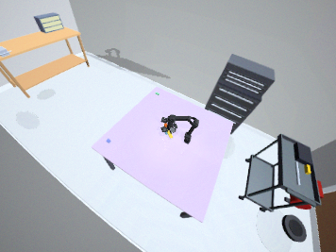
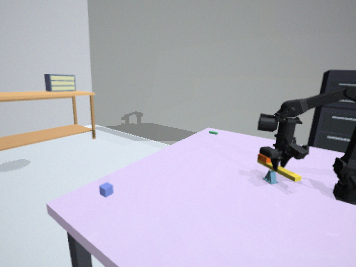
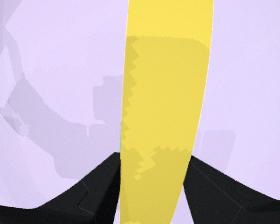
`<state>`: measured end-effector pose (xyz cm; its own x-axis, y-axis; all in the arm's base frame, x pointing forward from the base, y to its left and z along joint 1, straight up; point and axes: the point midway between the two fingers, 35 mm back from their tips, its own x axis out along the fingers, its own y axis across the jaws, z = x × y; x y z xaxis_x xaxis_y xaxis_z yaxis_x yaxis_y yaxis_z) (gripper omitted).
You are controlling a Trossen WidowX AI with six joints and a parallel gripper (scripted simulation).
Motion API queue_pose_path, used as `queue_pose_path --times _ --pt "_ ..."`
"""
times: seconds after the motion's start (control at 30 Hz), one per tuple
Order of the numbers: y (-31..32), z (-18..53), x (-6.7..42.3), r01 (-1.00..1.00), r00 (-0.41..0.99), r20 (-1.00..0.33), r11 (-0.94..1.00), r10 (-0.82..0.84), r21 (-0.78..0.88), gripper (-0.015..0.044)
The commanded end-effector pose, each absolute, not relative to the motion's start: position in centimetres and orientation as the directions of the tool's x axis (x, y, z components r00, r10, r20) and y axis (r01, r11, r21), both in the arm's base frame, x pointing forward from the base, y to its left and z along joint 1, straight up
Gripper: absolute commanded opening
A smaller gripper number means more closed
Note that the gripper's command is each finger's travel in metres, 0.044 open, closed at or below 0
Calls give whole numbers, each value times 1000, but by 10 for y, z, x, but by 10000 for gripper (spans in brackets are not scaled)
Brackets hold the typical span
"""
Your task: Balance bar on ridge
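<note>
- One wooden shelf unit (image 2: pixel 75 94) stands at far left in the exterior view, with a striped box (image 2: pixel 60 82) on its top board.
- Blue cube (image 2: pixel 106 189) sits near the left front edge of the lilac table (image 2: pixel 190 216); small green piece (image 2: pixel 213 132) lies near the far edge.
- Right of centre: teal ridge (image 2: pixel 271 176) stands on the table; the bar (image 2: pixel 287 173) lies across its top, yellow along its length with an orange end (image 2: pixel 263 158).
- Bar tilted, orange end higher, yellow end lower to the right; whether the low end touches the table, cannot tell.
- Gripper (image 2: pixel 276 156) clenched on the bar near its middle, coming down from above; ridge sits just below and beside it.
- Wrist view: yellow bar (image 3: pixel 164 116) runs straight out from between the dark fingers.
- Far right: arm's base (image 2: pixel 345 181), and a dark drawer cabinet (image 2: pixel 335 111) behind it.
</note>
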<state>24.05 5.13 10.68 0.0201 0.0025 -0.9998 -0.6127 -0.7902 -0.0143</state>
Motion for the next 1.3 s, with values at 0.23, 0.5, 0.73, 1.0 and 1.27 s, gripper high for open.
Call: queue_pose_path --times 0.23,0.5,0.73,1.0,1.27 --pt "51 106 241 -608 21 -1000 -793 5 -17 0" --pt "51 105 241 -608 21 -1000 -793 5 -17 0" --pt "51 104 241 -608 21 -1000 -793 5 -17 0" --pt "51 104 241 -608 21 -1000 -793 5 -17 0" --pt "51 103 241 -608 21 -1000 -793 5 -17 0"
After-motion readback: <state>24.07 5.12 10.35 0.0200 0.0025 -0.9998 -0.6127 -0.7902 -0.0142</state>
